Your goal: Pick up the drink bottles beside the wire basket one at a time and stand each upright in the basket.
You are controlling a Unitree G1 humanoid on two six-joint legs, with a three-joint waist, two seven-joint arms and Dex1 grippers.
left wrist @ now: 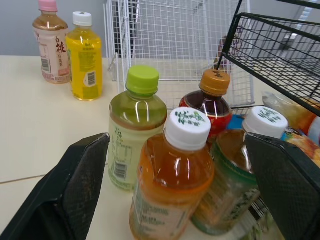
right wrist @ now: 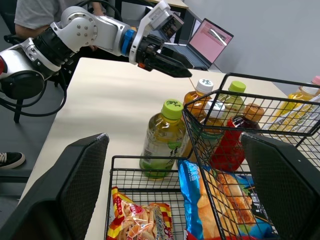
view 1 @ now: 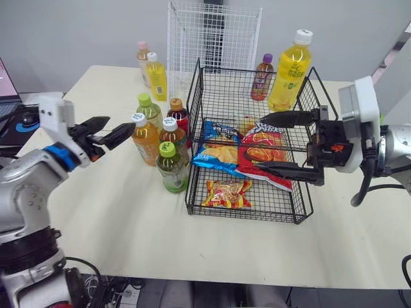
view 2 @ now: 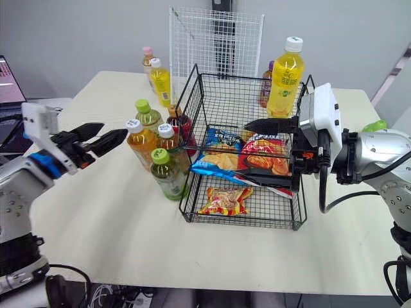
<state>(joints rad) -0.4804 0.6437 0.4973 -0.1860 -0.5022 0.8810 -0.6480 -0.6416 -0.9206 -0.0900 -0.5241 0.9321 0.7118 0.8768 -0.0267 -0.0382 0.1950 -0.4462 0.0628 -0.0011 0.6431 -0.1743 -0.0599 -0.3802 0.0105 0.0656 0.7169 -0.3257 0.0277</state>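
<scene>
Several drink bottles stand in a tight cluster against the left side of the black wire basket (view 1: 302, 208). Nearest my left gripper (view 1: 121, 125) is an orange tea bottle with a white cap (view 1: 145, 136). That gripper is open and level with the bottle's shoulder, just to its left. In the left wrist view the same bottle (left wrist: 172, 185) stands between the spread fingers (left wrist: 75, 190), untouched. Around it are a green-capped bottle (view 1: 149, 110), a dark red one (view 1: 177, 114), a white-capped one (view 1: 172, 135) and a front green-capped one (view 1: 172, 167). My right gripper (view 1: 253, 142) is open above the basket's right half.
Snack bags (view 1: 226, 192) lie in the basket. Behind it stand a white wire panel (view 1: 214, 38) and a small purple-capped bottle (view 1: 262, 77); a tall yellow bottle stands inside the basket at the back right. Two more bottles (view 1: 156, 76) stand at the back left. A laptop (view 2: 8, 80) sits off the table's left.
</scene>
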